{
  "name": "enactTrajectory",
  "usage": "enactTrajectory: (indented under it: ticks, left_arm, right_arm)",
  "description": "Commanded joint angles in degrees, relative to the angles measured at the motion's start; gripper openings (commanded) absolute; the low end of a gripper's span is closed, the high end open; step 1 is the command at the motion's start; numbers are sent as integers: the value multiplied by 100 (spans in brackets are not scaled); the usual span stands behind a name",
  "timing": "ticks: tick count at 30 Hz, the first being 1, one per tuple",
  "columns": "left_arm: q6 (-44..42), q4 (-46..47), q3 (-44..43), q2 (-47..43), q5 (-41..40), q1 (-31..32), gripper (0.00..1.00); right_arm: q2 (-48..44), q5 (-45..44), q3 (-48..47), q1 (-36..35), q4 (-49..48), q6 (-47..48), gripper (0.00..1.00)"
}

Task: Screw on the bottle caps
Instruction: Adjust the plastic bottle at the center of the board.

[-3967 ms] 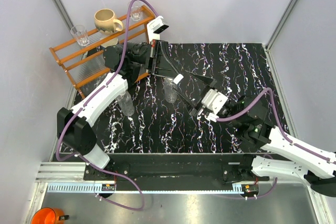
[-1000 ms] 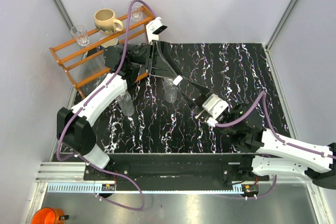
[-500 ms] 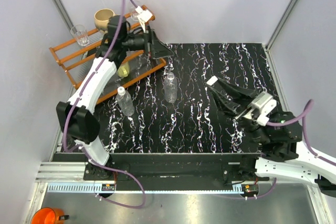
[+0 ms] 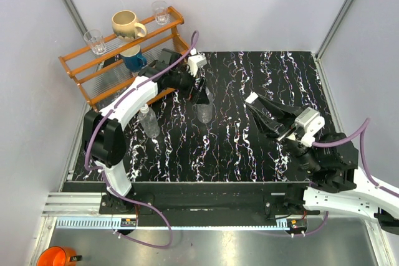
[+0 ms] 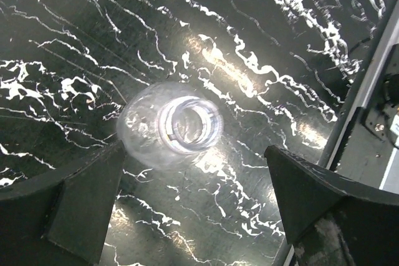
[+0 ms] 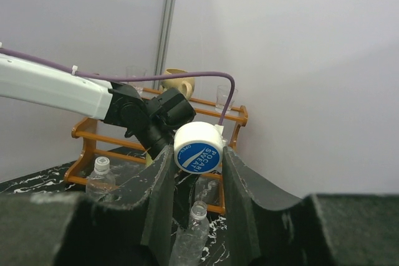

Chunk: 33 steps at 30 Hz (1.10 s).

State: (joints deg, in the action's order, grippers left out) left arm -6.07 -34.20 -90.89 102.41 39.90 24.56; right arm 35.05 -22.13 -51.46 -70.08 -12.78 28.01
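Hovering over the uncapped bottle (image 5: 189,124), upright on the counter (image 4: 237,151), the left tool (image 5: 193,154) is held wide open | white cap (image 6: 197,147) is clamped in the right tool (image 6: 196,155), well apart | cap judged light, stiff, slippery: rim to be gripped; bottle thin-walled

You get bright, even light from overhead in the top view, with only soft shadows on the table (image 4: 249,154). Your left wrist view shows white glare streaks on that glossy surface and a hazy bottle (image 5: 181,126). Your right wrist view holds the cap (image 6: 197,148) sharp and the fingers (image 6: 159,197) soft.
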Motion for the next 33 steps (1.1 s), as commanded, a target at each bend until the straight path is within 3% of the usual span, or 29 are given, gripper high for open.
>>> enactTrajectory:
  ticks: [1, 13, 25, 33]
  left_arm:
    - [-334, 518, 133, -221, -430, 93, 99]
    - [-571, 1231, 406, -116, -949, 533, 99]
    - [-685, 1363, 221, 402, -571, 629, 98]
    - [-1124, 539, -183, 333, -772, 901, 53]
  right_arm:
    - [-121, -230, -57, -32, -23, -59, 28]
    - [-103, -257, -39, -32, 108, -68, 28]
    - [-182, -292, -22, -32, 231, -173, 27]
    - [-244, -318, -31, -32, 320, -287, 28]
